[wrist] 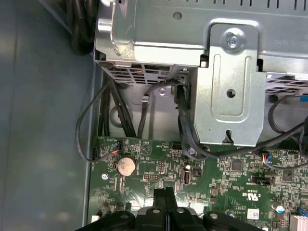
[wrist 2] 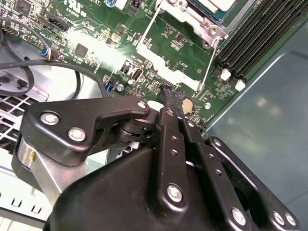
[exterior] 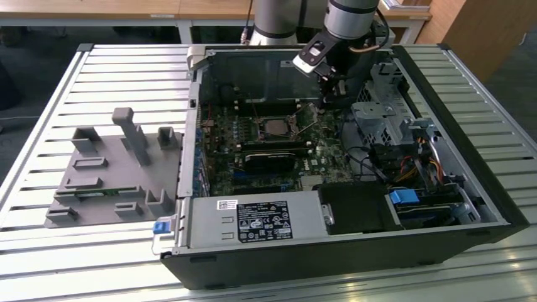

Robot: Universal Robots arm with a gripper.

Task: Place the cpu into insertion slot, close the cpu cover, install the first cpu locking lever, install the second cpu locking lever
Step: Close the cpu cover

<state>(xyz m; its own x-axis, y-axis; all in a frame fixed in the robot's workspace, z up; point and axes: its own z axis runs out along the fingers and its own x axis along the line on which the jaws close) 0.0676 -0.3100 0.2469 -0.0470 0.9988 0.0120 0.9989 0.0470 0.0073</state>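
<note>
Inside the open computer case, the insertion slot (exterior: 275,126) sits on the green board with the cpu cover (wrist 2: 179,10) lying flat around it. The cpu (wrist 2: 215,5) shows its silvery face through the cover's window in the second wrist view. Two thin wire locking levers (wrist 2: 210,60) (wrist 2: 149,29) run along the socket's sides, and one lever (exterior: 308,128) slants out toward the exterior view's right. My gripper (exterior: 326,104) (wrist 2: 170,97) (wrist: 166,193) hangs low over the board just beside the socket, on the exterior view's right of it. Its black fingers are shut together with nothing between them.
A metal drive cage (wrist: 226,72) (exterior: 381,119) and black cables (wrist: 144,106) stand close by the gripper. Memory slots (wrist 2: 255,38) and a coin battery (wrist: 126,165) lie nearby. A power supply (exterior: 251,221) fills the case's front. A grey fixture (exterior: 109,170) rests on the slatted table.
</note>
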